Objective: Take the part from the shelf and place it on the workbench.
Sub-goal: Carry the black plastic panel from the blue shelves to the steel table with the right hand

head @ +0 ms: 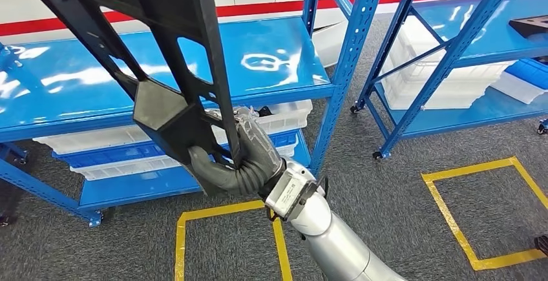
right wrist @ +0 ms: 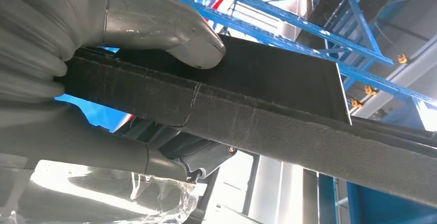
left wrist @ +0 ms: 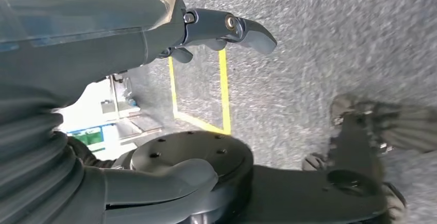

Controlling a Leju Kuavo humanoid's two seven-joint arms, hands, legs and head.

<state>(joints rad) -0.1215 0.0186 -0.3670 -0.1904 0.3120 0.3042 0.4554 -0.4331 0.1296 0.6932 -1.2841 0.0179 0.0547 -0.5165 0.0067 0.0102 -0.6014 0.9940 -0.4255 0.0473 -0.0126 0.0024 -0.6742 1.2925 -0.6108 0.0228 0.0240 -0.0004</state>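
The right hand (head: 249, 158) grips the part (head: 169, 68), lifted off the shelf (head: 271, 61). The left hand (left wrist: 154, 33) looks empty, fingers apart. Placing on the workbench remains.

Part (head: 161, 55) in right hand (head: 249, 158), before the shelf (head: 271, 68).

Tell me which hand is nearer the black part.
Right. The right hand grips the black part itself; the left hand hangs over the floor, holding nothing.

blue shelf (head: 161, 77) close ahead, upright post (head: 346, 68) beside raised part (head: 168, 68)
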